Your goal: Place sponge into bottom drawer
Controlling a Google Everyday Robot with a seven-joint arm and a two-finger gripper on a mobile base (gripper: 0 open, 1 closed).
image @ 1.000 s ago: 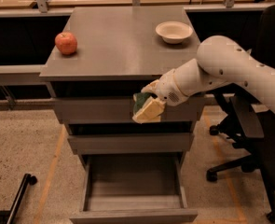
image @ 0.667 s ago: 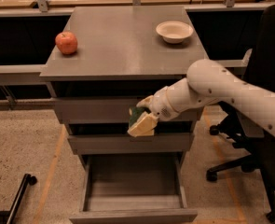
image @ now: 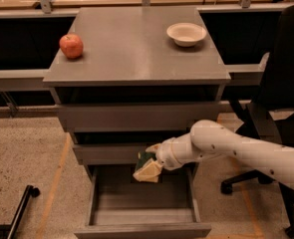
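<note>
The sponge (image: 147,168), dark green, is held in my gripper (image: 155,162) at the end of the white arm coming in from the right. It hangs tilted just above the back of the bottom drawer (image: 142,221), which is pulled out and shows a bare grey tray. The gripper sits right in front of the middle drawer's front (image: 111,153). The near, pale yellow finger shows plainly in front of the sponge.
A red apple (image: 71,46) sits at the left of the grey cabinet top (image: 131,49), a white bowl (image: 186,34) at the back right. A black office chair (image: 281,113) stands to the right. A black wheeled leg (image: 22,203) lies on the floor at left.
The arm has lowered and moved left with the sponge, from the level of the upper drawers down to just above the open bottom drawer.
</note>
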